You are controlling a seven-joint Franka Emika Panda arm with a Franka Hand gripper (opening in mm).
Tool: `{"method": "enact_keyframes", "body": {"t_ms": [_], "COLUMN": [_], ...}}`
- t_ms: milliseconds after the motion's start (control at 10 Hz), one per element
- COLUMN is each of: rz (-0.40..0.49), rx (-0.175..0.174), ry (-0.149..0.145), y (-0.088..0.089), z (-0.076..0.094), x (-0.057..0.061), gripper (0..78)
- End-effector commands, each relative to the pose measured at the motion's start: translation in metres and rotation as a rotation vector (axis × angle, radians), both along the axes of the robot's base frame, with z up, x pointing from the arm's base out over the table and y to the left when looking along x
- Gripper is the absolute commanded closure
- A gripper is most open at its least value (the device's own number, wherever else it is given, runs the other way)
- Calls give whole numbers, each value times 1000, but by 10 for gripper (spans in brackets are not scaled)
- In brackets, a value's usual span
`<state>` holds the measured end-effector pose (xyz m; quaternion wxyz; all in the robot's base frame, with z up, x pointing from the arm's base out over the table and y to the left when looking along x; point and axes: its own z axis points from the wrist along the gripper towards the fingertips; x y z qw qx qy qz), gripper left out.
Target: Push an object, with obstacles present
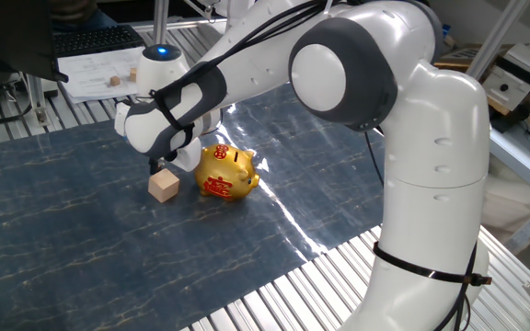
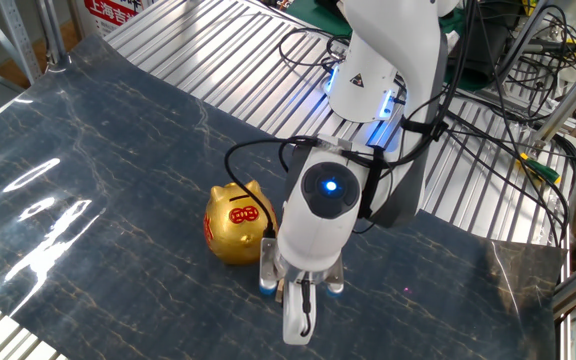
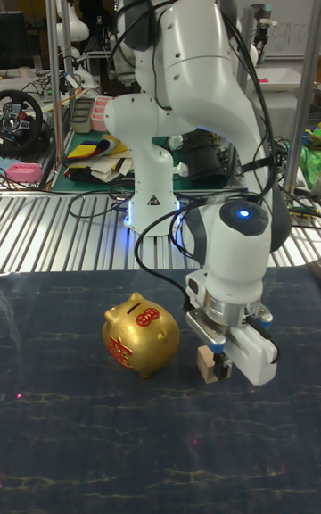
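Observation:
The object, a small light-tan wooden cube [image 1: 163, 187], lies on the dark blue mat just left of the obstacle, a shiny gold piggy bank [image 1: 226, 172] with red markings. My gripper [image 1: 159, 166] stands right behind the cube, fingertips low at its far top edge. In the tall fixed view the cube [image 3: 208, 364] peeks out beside the dark fingertips of the gripper [image 3: 220, 368], which look shut together with nothing held. In the other fixed view the wrist covers the cube; the piggy bank [image 2: 236, 226] sits just left of the gripper [image 2: 300, 298].
The blue mat [image 1: 63, 239] lies on a ribbed metal table [image 1: 283, 294]. White paper [image 1: 95, 75] with two small cubes and a keyboard [image 1: 95, 39] lie at the back left. Cables [image 2: 488, 120] trail behind the arm's base.

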<state>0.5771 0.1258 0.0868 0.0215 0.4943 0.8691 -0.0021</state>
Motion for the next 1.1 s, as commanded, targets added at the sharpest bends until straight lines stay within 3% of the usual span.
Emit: {"method": "enact_keyframes", "body": {"t_ms": [100, 400, 700, 1100], "rz": [-9, 27, -28, -31], "rx": [-1, 8, 5, -12], "ry": [-6, -4, -12, -5], "y": [0, 0, 0, -1], "z": [1, 1, 1, -1], "x": [1, 1, 1, -2], "gripper": [776, 776, 776, 776]}}
